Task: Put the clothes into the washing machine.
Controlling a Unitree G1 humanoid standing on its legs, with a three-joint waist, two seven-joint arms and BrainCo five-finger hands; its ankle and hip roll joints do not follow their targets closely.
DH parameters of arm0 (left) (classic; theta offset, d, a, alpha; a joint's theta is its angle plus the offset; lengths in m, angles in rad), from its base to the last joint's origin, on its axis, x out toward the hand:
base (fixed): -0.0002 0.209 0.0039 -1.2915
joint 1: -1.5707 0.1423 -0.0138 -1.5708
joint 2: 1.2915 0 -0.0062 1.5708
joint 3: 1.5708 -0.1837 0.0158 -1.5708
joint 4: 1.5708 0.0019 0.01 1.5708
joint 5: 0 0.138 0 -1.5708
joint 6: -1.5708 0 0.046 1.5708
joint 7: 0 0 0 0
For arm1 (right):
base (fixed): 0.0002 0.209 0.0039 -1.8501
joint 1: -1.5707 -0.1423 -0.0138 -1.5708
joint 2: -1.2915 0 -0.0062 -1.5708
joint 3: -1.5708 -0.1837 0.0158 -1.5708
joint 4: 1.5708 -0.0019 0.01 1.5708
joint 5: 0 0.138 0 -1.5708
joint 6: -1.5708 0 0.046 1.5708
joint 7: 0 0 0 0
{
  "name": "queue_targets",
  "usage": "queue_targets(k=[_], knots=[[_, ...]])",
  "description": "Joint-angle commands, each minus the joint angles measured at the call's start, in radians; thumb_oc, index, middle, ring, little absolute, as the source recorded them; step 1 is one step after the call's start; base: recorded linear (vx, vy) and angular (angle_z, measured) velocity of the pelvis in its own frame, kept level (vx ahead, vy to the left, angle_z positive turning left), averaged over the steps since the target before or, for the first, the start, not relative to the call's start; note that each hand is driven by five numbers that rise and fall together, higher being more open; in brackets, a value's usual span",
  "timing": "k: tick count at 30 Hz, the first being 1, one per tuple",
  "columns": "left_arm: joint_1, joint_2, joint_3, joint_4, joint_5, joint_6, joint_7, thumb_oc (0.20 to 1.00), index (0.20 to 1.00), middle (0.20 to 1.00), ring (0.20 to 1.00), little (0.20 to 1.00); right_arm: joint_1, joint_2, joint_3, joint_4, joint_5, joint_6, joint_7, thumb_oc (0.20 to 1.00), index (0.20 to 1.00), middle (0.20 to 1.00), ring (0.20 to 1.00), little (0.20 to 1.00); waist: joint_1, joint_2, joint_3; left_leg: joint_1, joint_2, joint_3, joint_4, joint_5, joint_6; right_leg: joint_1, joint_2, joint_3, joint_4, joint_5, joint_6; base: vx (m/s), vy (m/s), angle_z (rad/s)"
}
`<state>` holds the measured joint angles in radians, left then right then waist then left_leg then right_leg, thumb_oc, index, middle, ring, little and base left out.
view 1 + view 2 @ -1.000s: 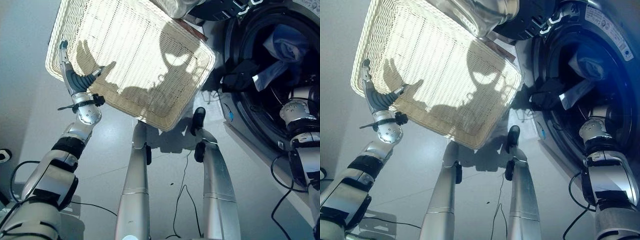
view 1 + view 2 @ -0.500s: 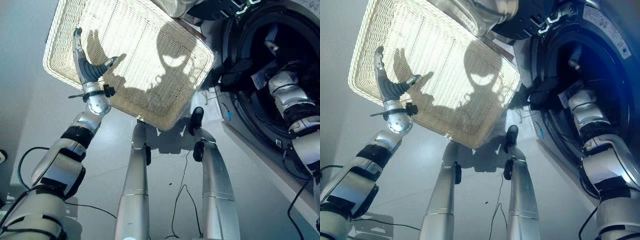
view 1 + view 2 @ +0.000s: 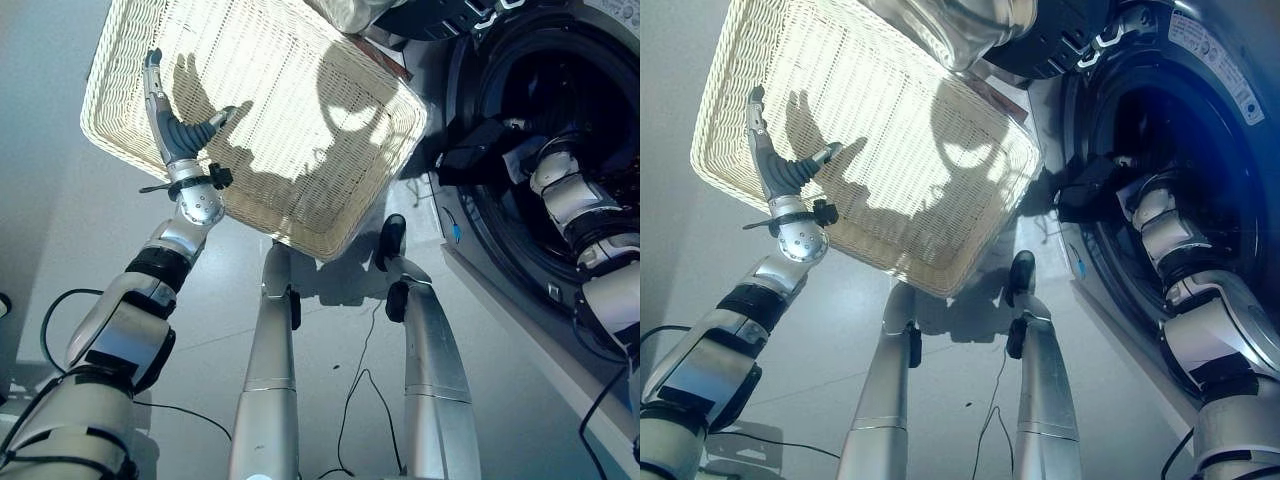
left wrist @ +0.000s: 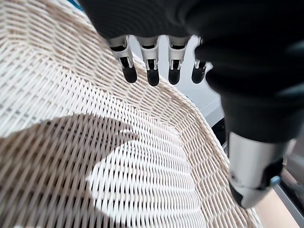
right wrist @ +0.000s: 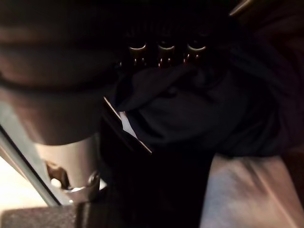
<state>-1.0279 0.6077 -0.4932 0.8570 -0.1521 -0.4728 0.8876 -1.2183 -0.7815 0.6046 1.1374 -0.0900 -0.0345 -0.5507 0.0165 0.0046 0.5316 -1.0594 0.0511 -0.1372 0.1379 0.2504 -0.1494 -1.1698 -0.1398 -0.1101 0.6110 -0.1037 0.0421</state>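
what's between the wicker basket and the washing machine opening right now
A dark garment hangs over the lip of the washing machine, right beside the wicker basket corner; the head views show it. Below lies bare floor.

Harsh light, crisp shadows across the wicker basket [image 3: 300,150]; drum interior [image 3: 560,120] murky.

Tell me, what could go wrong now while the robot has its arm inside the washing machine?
1. A dark piece of clothing drapes over the washing machine door rim, partly outside the drum. It could slide to the floor or get caught in the door.
2. The right hand is deep in the drum over dark clothes; pulling back might drag some out.
3. The left hand hovers open over the white wicker basket and could bump it.
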Motion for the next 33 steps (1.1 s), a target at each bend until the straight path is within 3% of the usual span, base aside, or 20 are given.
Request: queue_targets(k=[1,21,32,33], knots=[[-0.045,-0.016,0.056,0.026,0.002,-0.042,0.033,1.000,1.000,1.000,1.000,1.000,0.055,0.019,0.113,0.000,-0.092,-0.049,0.107,1.000,1.000,1.000,1.000,1.000,0.005,0.004,-0.012,0.026,-0.082,0.107,0.115,-0.155,0.073,0.088,0.088,-0.044,-0.270,0.192,0.081,0.00,0.000,0.00],[-0.035,-0.048,0.073,0.031,0.031,-0.045,0.068,1.000,1.000,1.000,1.000,1.000,0.164,0.067,0.200,-0.031,-0.425,-0.075,0.080,1.000,1.000,1.000,1.000,1.000,-0.009,0.006,-0.012,0.025,-0.082,0.115,0.100,-0.138,0.069,0.084,0.098,-0.030,-0.282,0.199,0.081,0.00,0.000,0.00],[-0.029,-0.057,0.087,0.026,0.044,-0.042,0.077,1.000,1.000,1.000,1.000,1.000,0.218,0.091,0.203,-0.058,-0.447,-0.103,0.094,1.000,1.000,1.000,1.000,1.000,-0.015,0.002,-0.012,0.030,-0.079,0.119,0.091,-0.130,0.067,0.088,0.102,-0.025,-0.287,0.202,0.080,0.00,0.000,0.00],[-0.030,-0.055,0.088,0.030,0.045,-0.043,0.075,1.000,1.000,1.000,1.000,1.000,0.224,0.091,0.202,-0.059,-0.449,-0.105,0.094,0.620,0.620,0.620,0.620,0.620,-0.016,0.000,-0.012,0.032,-0.078,0.119,0.090,-0.130,0.067,0.089,0.102,-0.024,-0.289,0.204,0.081,0.00,0.000,0.00]])
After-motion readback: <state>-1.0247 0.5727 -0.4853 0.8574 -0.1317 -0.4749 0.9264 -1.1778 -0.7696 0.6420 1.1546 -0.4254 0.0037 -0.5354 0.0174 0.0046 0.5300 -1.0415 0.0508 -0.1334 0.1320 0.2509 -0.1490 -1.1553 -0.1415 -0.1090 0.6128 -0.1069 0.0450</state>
